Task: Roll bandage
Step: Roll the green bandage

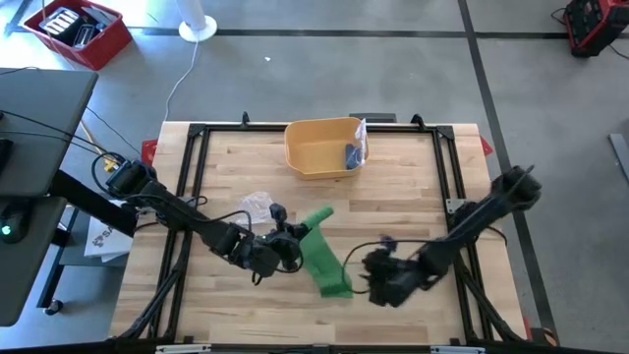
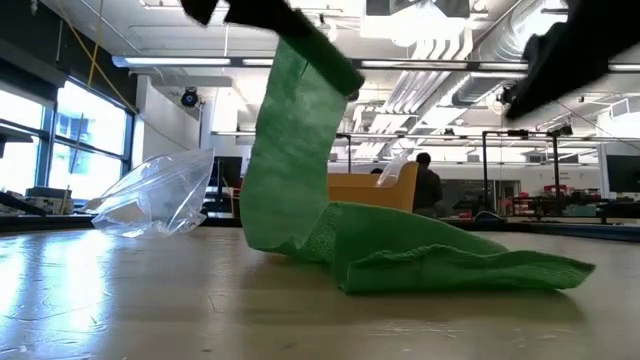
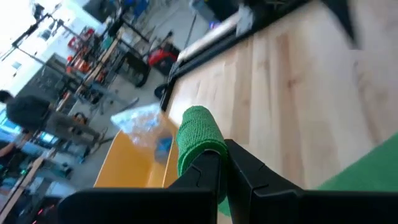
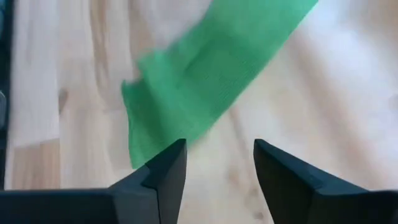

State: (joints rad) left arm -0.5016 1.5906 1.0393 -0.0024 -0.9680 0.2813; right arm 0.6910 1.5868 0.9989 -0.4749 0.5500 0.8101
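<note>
We see the left gripper clamped on one end of the green bandage, lifting it off the wooden table (the strip rises steeply in the low view). The rest lies flat near the front middle. The right gripper hovers just beside the lying end, fingers parted, holding nothing.
</note>
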